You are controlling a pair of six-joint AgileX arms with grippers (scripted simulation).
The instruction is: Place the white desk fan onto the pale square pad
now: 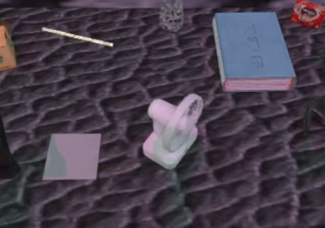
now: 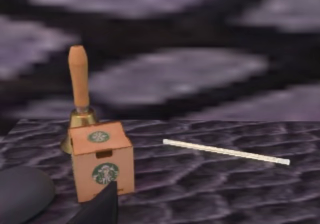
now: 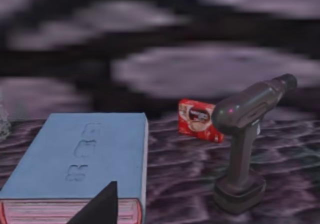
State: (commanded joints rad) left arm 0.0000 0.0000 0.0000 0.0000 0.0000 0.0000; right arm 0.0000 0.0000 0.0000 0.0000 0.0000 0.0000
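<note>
The white desk fan [image 1: 172, 129] stands near the middle of the table in the top view, its ring-shaped grille tilted toward the right. The pale square pad [image 1: 72, 156] lies flat to its left, apart from it and bare. Neither the fan nor the pad shows in the wrist views. My left gripper [image 2: 160, 220] is parked at the table's left edge, with one dark fingertip [image 2: 102, 206] showing and nothing held. My right gripper [image 3: 150, 220] is parked at the right edge, facing the blue book, its fingertip [image 3: 102, 204] likewise bare. Both stand open.
A thick blue book [image 1: 251, 50] lies at the back right, a red packet [image 1: 307, 12] beyond it, and a grey drill [image 3: 245, 134] beside it. A glass vase [image 1: 171, 9] stands at the back centre. A white stick [image 1: 77, 37], an orange carton [image 2: 102, 161] and a bell [image 2: 80, 99] sit back left.
</note>
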